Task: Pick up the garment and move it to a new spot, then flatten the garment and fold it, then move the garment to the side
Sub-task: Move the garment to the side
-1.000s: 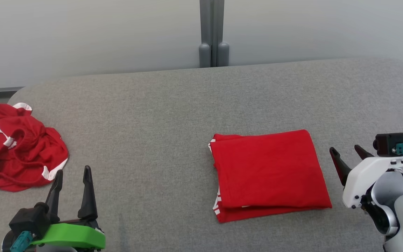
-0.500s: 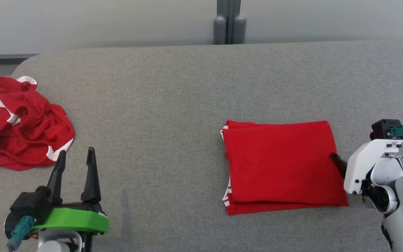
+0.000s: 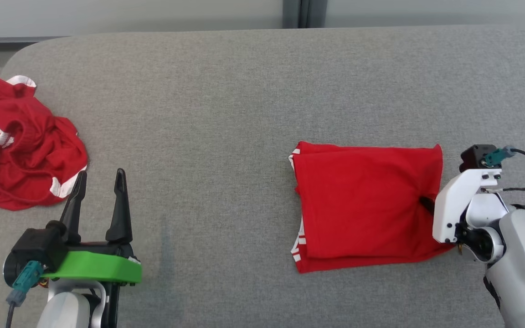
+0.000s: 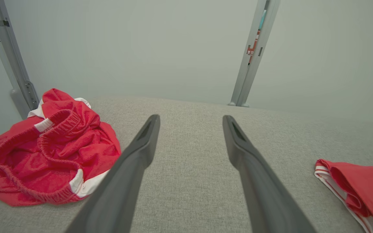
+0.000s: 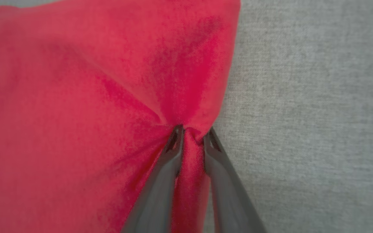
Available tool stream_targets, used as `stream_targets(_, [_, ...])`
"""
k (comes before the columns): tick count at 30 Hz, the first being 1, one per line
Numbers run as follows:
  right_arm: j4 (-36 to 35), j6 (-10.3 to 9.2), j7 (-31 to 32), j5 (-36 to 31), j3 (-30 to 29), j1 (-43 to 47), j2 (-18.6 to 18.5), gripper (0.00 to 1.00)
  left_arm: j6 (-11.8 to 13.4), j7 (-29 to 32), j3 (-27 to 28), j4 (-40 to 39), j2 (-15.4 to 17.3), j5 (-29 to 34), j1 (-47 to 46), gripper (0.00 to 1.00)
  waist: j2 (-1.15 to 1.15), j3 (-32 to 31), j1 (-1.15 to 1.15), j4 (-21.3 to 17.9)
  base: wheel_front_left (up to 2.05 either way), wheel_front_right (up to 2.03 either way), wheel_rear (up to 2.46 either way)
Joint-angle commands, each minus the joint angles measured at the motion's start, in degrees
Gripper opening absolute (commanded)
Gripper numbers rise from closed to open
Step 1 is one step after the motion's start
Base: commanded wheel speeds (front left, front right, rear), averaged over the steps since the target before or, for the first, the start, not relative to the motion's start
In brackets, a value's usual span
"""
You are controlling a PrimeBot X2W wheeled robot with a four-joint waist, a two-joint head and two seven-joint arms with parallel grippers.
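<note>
**Right end effector clamped on the folded garment's edge**

Down at the near left, the left end effector hung over the grey counter with its two dark fingers spread wide apart (green bracket at its wrist, hard to miss). Over on the near right, the right end effector had closed on the right-hand edge of the folded red garment, and what a pinch it was: a ridge of red cloth stood bunched between the tips, and creases fanned out from that spot. The garment lay on the counter right of centre, with white trim peeking out along its left edge. Farther back at the left, a crumpled red garment with white bands sat near the counter's rounded corner, well apart from the folded one. Behind it all stood a pale wall and a grey post.
</note>
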Motion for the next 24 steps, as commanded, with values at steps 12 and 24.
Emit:
stream_targets(12, [0.62, -0.05, -5.96, -5.35, 5.14, -14.92, -11.66, 0.0, 0.3, -0.21, 0.79, -3.5, 2.2, 0.99, -4.66, 1.0, 0.0, 8.05, 0.0, -10.6, 0.0, 0.0, 0.0])
stream_targets(24, [9.29, -0.05, -16.41, -9.23, -2.32, -24.52, -19.07, 0.0, 0.49, 1.74, 0.1, -6.85, 4.22, 1.86, -9.54, 1.0, 0.0, 17.3, 0.0, -14.57, 0.0, 0.0, 0.0])
